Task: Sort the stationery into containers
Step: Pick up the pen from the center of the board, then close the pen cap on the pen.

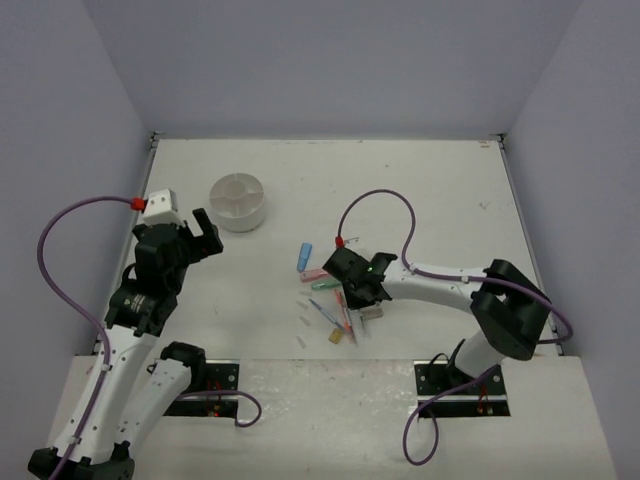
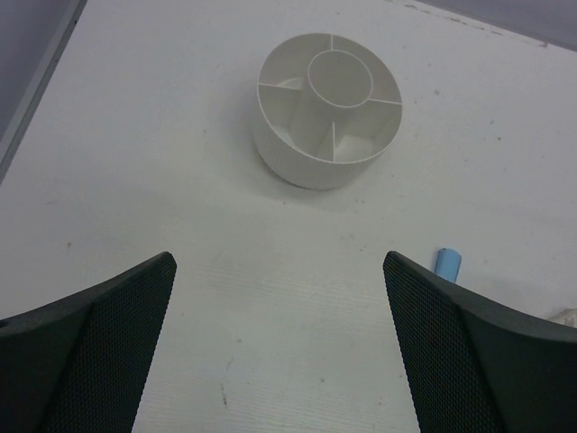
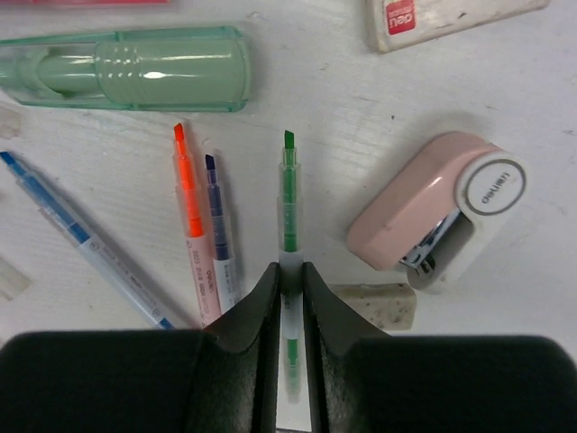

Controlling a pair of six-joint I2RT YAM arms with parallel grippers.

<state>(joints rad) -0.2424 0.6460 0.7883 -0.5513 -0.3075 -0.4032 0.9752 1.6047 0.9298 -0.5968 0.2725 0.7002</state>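
Note:
In the right wrist view my right gripper (image 3: 289, 271) is shut on a thin green pen (image 3: 288, 198) that lies on the table, tip pointing away. Left of it lie an orange-tipped pink pen (image 3: 189, 225), a dark blue pen (image 3: 219, 225) and a slanted blue pen (image 3: 81, 239). In the top view the right gripper (image 1: 352, 285) is down in the stationery pile (image 1: 335, 310). My left gripper (image 1: 205, 238) hangs open and empty near the white divided tub (image 1: 238, 202). The left wrist view shows the tub (image 2: 326, 108) ahead of the left gripper (image 2: 279, 271).
A green capped highlighter (image 3: 135, 70), a pink clip-like piece (image 3: 433, 212), a beige eraser (image 3: 379, 304) and a white eraser (image 3: 442, 16) crowd round the held pen. A blue piece (image 1: 304, 257) lies at the pile's left end, also seen as the blue piece (image 2: 447, 262). Walls enclose the table.

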